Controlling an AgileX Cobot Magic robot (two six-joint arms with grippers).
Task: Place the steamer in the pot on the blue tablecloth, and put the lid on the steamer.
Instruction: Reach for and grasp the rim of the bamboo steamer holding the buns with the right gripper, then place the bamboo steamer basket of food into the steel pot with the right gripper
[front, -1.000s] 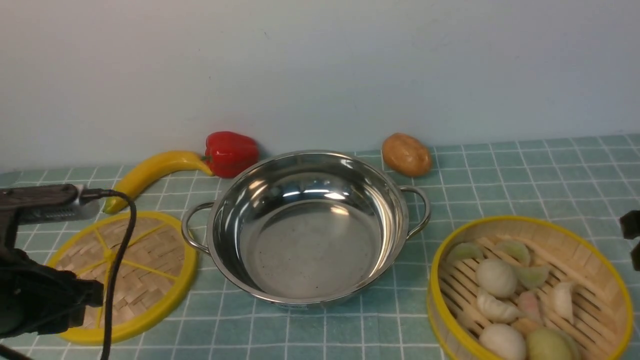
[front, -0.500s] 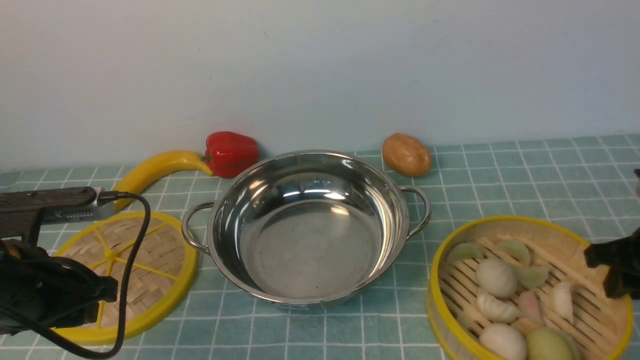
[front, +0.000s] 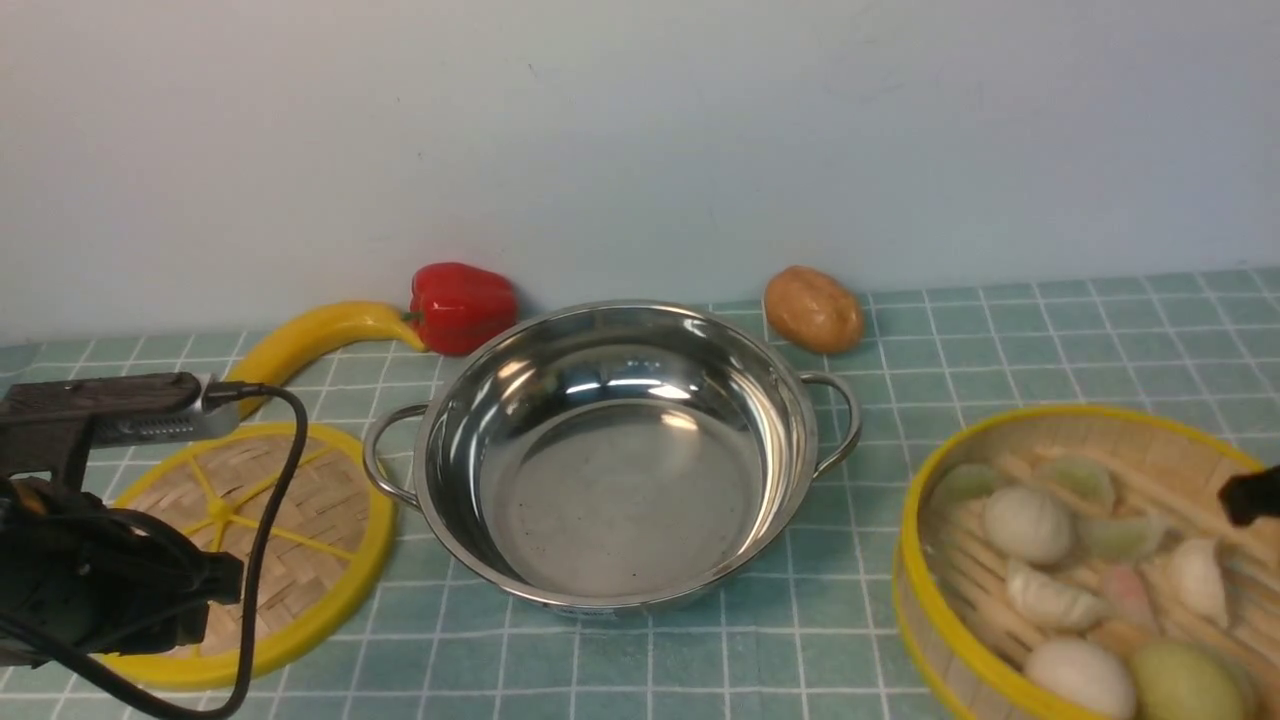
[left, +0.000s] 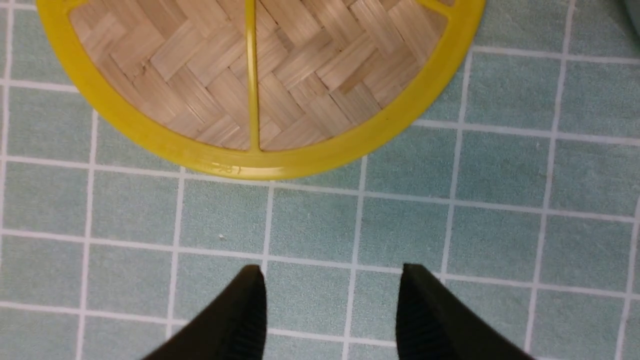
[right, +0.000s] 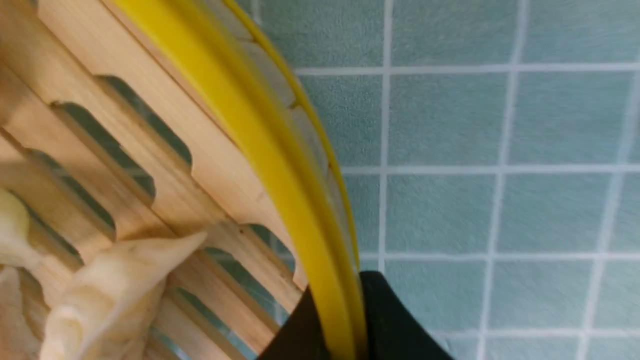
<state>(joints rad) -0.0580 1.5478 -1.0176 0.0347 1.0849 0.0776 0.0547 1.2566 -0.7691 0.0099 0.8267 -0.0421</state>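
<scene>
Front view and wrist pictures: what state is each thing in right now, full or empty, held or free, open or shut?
steamer: full of dumplings and buns, held by its rim, outside the pot.
pot: upright, empty.
lid: flat on the blue tablecloth, untouched.
left end effector: open, empty, near the lid.
right end effector: shut on the steamer's rim.

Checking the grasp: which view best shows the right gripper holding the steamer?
Right wrist view: the right gripper pinches the steamer by its yellow rim. Front view shows only a dark tip at the frame edge; left wrist view shows neither.
</scene>
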